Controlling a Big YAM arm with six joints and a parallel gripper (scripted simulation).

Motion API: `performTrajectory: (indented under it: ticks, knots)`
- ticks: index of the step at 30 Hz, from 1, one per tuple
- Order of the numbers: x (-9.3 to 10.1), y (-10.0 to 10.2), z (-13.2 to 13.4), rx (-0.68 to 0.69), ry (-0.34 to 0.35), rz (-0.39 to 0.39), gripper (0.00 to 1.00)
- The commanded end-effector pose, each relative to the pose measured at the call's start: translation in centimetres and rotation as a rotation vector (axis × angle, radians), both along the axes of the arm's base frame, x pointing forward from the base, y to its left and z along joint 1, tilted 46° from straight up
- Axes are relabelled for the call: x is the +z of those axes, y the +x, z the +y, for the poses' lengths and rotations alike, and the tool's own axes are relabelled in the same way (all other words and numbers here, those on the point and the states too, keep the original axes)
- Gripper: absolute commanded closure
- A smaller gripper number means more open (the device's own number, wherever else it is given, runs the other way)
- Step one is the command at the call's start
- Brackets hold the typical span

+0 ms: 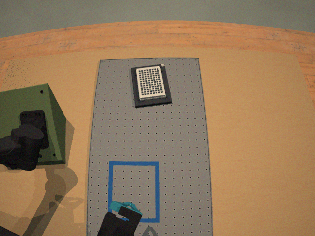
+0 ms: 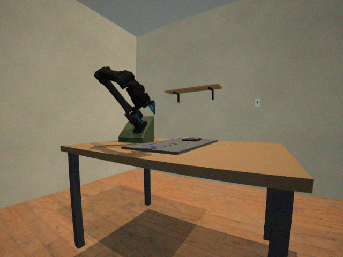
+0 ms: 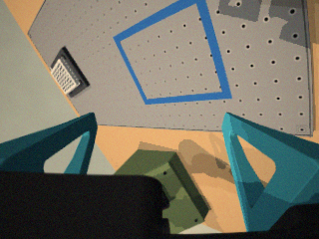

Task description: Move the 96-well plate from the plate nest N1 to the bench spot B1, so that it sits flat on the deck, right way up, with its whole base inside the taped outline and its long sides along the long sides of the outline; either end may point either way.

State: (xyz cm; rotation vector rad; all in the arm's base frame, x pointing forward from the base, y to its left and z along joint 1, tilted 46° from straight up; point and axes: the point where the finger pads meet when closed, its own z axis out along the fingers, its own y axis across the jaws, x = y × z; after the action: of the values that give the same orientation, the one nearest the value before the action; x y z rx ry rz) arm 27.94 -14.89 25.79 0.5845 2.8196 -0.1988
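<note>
A: Where is the plate (image 1: pixel 151 82)?

B: In the nest (image 1: pixel 152 101), flat and wells up, on the grey deck (image 1: pixel 177 142) near its far edge, toward the far side of the table (image 1: pixel 254 152). The nest's dark rim shows all round the plate, widest at the near end.

A: And the outline (image 1: pixel 157 192)?

B: Blue tape at the deck's near end, closer to the deck's left long edge than to its right. Its long sides run along the deck's long edges. Bare perforated deck lies between it and the nest, with nothing standing on that stretch.

A: The gripper (image 1: pixel 124 206)?

B: It hangs over the outline's near left corner in the top view, well apart from the plate. The teal fingers are spread to their widest and nothing is between them. The exterior view shows the gripper well above the deck.

A: What bounds the room to move?

B: The green base (image 1: pixel 30 101) sits off the deck's left edge, near the table's left edge, and the arm (image 2: pixel 119 85) folds up from it. Right of the deck there is a broad strip of bare table up to the right edge.
</note>
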Motion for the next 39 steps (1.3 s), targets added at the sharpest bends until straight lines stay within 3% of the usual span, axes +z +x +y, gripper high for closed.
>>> performTrajectory:
  ticks: [1, 4, 7, 8, 11, 12, 14, 16, 18, 19, 21, 22, 24, 25, 26, 28, 30, 39]
  knots:
    - [2.0, 2.4, 1.3, 0.089, -0.006, -0.044, 0.0]
    - [-0.1, 2.2, 2.9, 0.089, 0.013, -0.015, 0.0]
    - [-0.2, 2.4, 3.3, 0.089, 0.012, -0.018, 0.0]
    - [1.3, 3.7, 3.5, 0.144, 0.01, -0.036, 0.0]
    - [0.8, 4.1, 5.0, 0.199, 0.028, -0.016, 0.0]
    - [-1.2, 3.6, 5.5, 0.175, 0.04, 0.013, 0.0]
    - [-1.5, 3.9, 6.4, 0.175, 0.04, 0.013, 0.0]
    - [0.1, 4.9, 7.3, 0.262, 0.048, 0.005, 0.0]
    - [-0.7, 5.0, 8.3, 0.28, 0.057, 0.015, 0.0]
    - [-2.2, 4.7, 8.8, 0.261, 0.061, 0.034, 0.0]
    - [-1.9, 5.1, 9.8, 0.295, 0.073, 0.036, 0.0]
    - [-0.7, 5.6, 10.2, 0.348, 0.07, 0.03, 0.0]
    - [-0.7, 5.6, 10.2, 0.348, 0.07, 0.03, 0.0]
    - [-1.9, 5.1, 10.8, 0.369, 0.083, 0.059, 0.0]
    - [-2.6, 4.6, 11.3, 0.354, 0.085, 0.067, 0.0]
    - [-3.0, 5.4, 12.1, 0.347, 0.08, 0.053, 0.0]
    - [-3.1, 5.3, 12.6, 0.287, 0.055, 0.009, 0.0]
    - [-7.9, 6.0, 14.7, 0.015, -0.034, -0.057, 0.0]
